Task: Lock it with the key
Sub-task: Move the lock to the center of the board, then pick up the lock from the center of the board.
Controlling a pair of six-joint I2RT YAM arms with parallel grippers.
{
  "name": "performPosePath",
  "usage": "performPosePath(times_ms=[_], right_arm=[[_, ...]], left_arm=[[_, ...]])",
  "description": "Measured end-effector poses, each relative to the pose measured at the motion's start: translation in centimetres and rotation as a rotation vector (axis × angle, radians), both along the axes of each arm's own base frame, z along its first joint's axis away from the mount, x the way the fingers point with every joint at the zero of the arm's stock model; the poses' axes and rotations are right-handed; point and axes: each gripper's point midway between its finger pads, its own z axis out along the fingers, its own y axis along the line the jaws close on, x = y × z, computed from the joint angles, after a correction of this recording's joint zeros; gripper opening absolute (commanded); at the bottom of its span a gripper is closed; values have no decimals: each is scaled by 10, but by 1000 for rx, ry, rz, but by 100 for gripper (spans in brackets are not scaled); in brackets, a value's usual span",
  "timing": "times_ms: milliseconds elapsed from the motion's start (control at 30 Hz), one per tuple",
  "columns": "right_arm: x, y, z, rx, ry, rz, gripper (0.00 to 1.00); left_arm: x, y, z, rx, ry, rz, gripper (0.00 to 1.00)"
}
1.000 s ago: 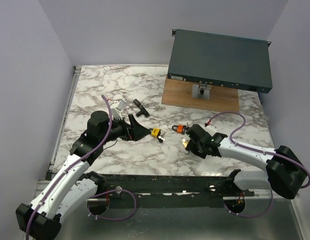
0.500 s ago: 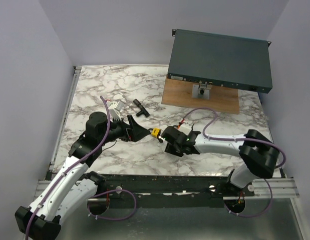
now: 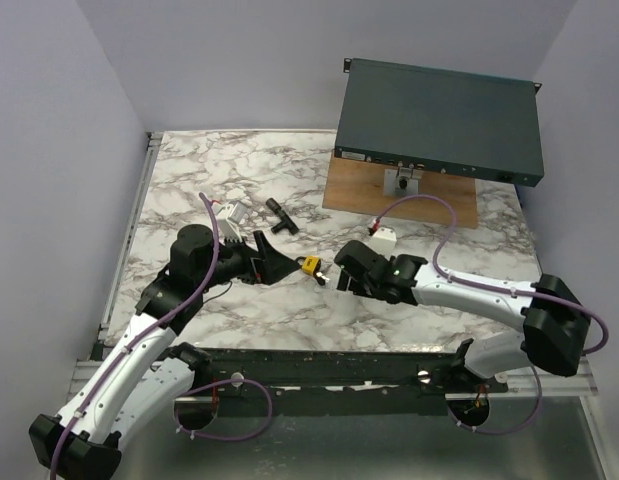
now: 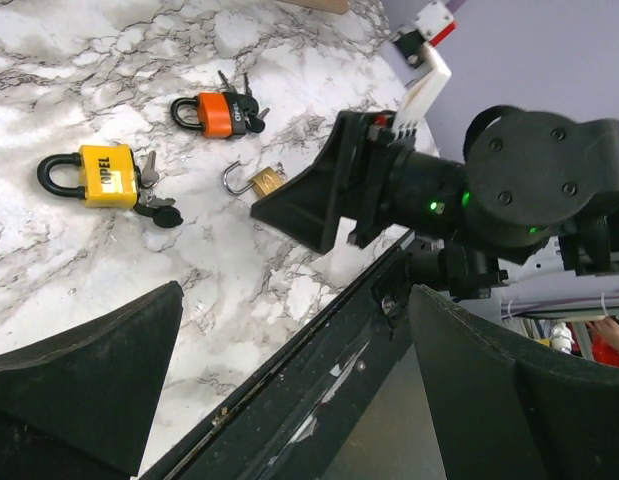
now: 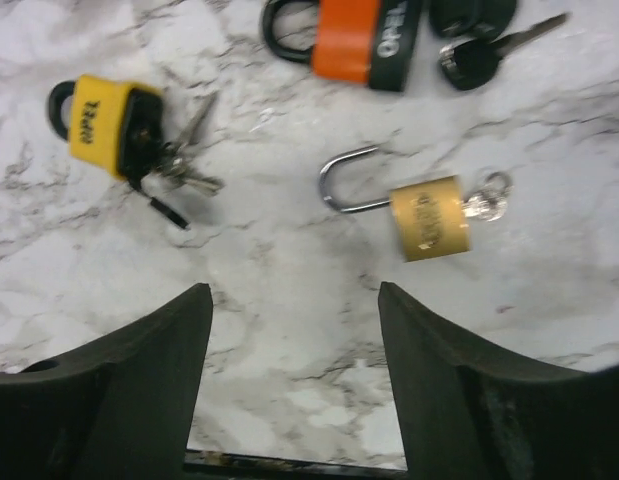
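Right gripper (image 5: 294,300) spread empty near small brass padlock (image 5: 429,218) with open shackle, left gripper (image 4: 294,300) wide open, holding nothing, white marble table (image 5: 269,250)

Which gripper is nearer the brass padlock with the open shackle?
Right. The right gripper hovers open just short of the brass padlock. The left gripper sits farther off, beyond the yellow padlock, also open.
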Motion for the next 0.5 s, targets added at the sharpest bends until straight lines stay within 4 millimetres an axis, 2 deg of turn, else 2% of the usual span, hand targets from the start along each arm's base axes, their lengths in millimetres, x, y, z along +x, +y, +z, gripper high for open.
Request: performPosePath(times_ms=[67,167,367,500], right_arm=[[4,-18,4,-22,-26,-13,63],[6,-39,-8,-98,-21,-13,62],[5,-51,-35,-237,20,36,63],[8,-57,-38,-265,23,36,63]], left_arm=[[0,0,-1,1,2,0,93],[1,0,-3,8,8,-2,93],[1,0,-6,16,20,-2,93],[1,0,-6,16,21,-2,93]])
